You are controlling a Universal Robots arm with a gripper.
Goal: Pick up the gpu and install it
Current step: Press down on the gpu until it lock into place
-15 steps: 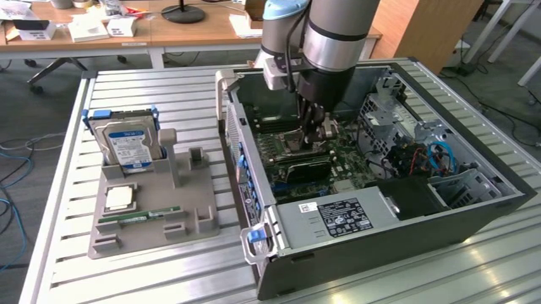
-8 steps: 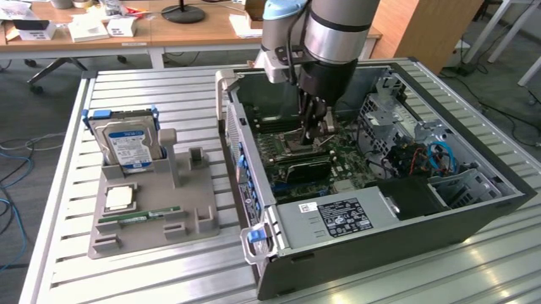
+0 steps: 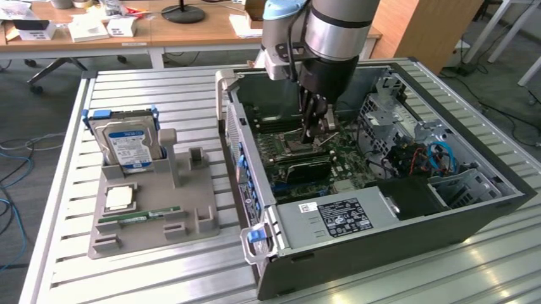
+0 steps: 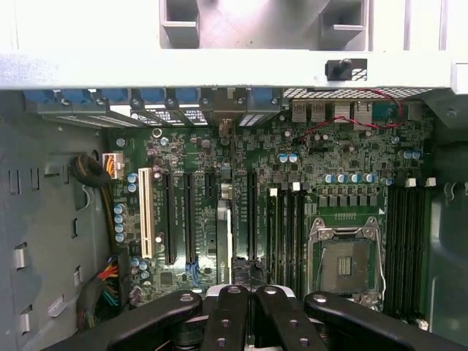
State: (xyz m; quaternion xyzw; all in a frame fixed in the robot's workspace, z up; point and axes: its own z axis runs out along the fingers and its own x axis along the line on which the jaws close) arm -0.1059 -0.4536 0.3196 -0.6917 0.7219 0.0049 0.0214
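slatted metal table (image 3: 161, 88) under computer case (image 3: 406, 221), grey tray (image 3: 152, 221)

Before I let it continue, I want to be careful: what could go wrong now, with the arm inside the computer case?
1. The shut jaws stand low over the motherboard, close to the open CPU socket; a sideways slip could scrape its contacts.
2. The gpu is near the jaws, and whether it sits straight in its slot cannot be told; pushing on a tilted card could bend it or the slot.
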